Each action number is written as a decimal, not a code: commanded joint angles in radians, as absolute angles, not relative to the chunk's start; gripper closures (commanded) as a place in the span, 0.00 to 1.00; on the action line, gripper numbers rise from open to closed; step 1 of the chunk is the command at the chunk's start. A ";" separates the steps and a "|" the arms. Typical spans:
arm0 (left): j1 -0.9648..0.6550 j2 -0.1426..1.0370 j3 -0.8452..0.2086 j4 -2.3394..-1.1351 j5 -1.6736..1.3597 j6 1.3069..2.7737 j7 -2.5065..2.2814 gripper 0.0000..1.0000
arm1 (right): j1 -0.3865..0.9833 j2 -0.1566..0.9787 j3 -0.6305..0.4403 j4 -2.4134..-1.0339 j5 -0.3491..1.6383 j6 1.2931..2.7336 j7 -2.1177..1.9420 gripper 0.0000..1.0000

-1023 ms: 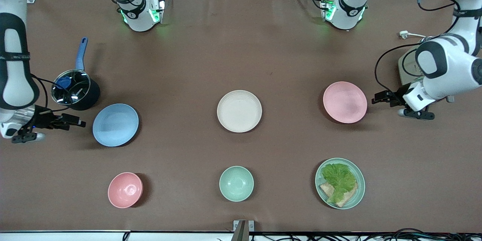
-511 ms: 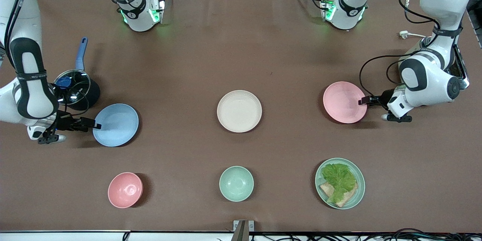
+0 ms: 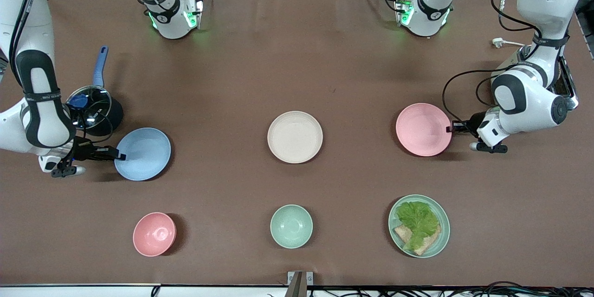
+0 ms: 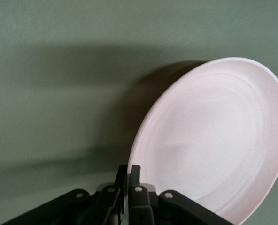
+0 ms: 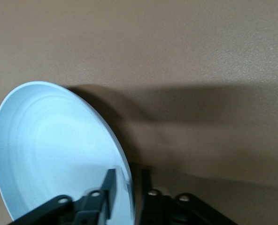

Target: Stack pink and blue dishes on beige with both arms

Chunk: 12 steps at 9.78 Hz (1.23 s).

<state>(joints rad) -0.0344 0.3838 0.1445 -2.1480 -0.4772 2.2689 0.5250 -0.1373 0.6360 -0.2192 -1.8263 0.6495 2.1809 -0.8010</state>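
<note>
At the right arm's end of the table we find the right gripper (image 3: 117, 155) closing on the rim of the blue plate (image 3: 144, 153), one finger inside the rim and one outside, as the right wrist view confirms (image 5: 125, 185). The blue plate (image 5: 54, 154) is shallow, round and matte, with faint concentric rings. Just beside it, farther from the front camera, stands a dark pot (image 3: 95, 112) with a glass lid and a blue handle. Nearer the camera sits a small deep pink bowl (image 3: 154, 234).

At mid-table the cream-beige plate (image 3: 295, 137) lies flat, with bare brown tabletop (image 3: 222, 79) all round it. A mint bowl (image 3: 291, 226) sits nearer the camera.

Toward the left arm's end, the pink plate (image 3: 423, 129) has its rim clamped by the left gripper (image 3: 451, 127); the left wrist view shows the fingers (image 4: 135, 176) nearly together on the rim of the plate (image 4: 214, 140). A mint plate of lettuce and bread (image 3: 419, 225) lies nearer the camera, well apart.
</note>
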 commanded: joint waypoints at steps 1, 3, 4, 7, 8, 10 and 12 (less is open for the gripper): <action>-0.023 0.313 0.044 -2.149 -0.494 2.283 0.477 0.99 | -0.135 0.617 -0.222 -1.832 0.676 2.175 -0.801 0.99; -0.012 0.305 -0.137 -2.117 -0.492 2.289 0.316 0.99 | -0.129 0.611 -0.270 -1.752 0.658 2.073 -0.764 0.99; -0.012 0.323 -0.243 -2.102 -0.477 2.345 0.154 0.99 | -0.124 0.611 -0.303 -1.659 0.617 1.954 -0.705 0.99; -0.024 0.449 -0.498 -2.099 -0.396 2.619 -0.192 0.99 | -0.112 0.597 -0.296 -1.406 0.439 1.723 -0.440 0.99; -0.026 0.489 -0.546 -2.089 -0.300 2.666 -0.319 0.99 | -0.091 0.578 -0.295 -1.367 0.408 1.697 -0.372 0.99; -0.058 0.555 -0.578 -2.030 -0.067 2.674 -0.601 0.99 | -0.068 0.516 -0.211 -1.367 0.350 1.698 -0.237 0.99; -0.098 0.659 -0.594 -1.949 0.151 2.674 -0.846 0.98 | -0.066 0.457 -0.087 -1.405 0.311 1.704 -0.058 0.99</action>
